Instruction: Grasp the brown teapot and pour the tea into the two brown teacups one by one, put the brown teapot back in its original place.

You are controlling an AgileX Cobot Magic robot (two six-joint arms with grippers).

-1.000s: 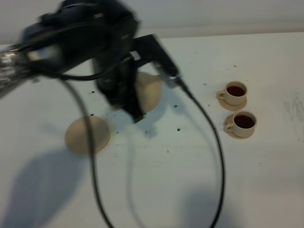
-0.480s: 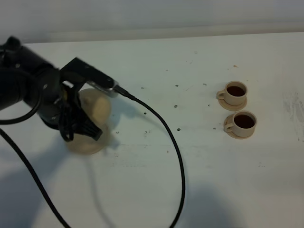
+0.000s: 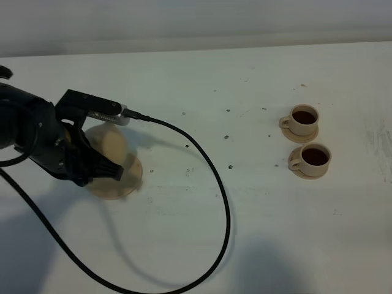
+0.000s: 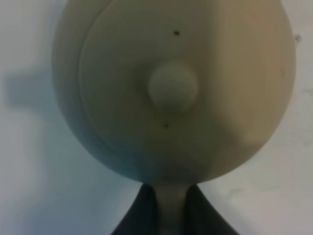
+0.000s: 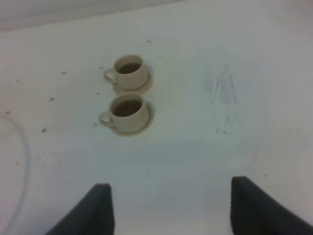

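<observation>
Since the earlier frame my left end effector (image 4: 171,205) has carried the brown teapot (image 4: 173,88) down onto the saucer (image 3: 130,177) — still clamped on its handle. Releasing off-centre could tip it. Both teacups (image 3: 304,120) are full.

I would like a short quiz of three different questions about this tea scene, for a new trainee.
1. True or false: both small pale-beige cylindrical teacups hold dark tea.
2. The left tool is shut on which part of the squat pale-tan clay teapot? A spout, B handle, C lid knob.
3. Fill in: the teapot is over the flat round tan ____.

Key
1. True.
2. B; its dark fingers pinch the handle.
3. Saucer; whether it rests on it cannot be told.
</observation>
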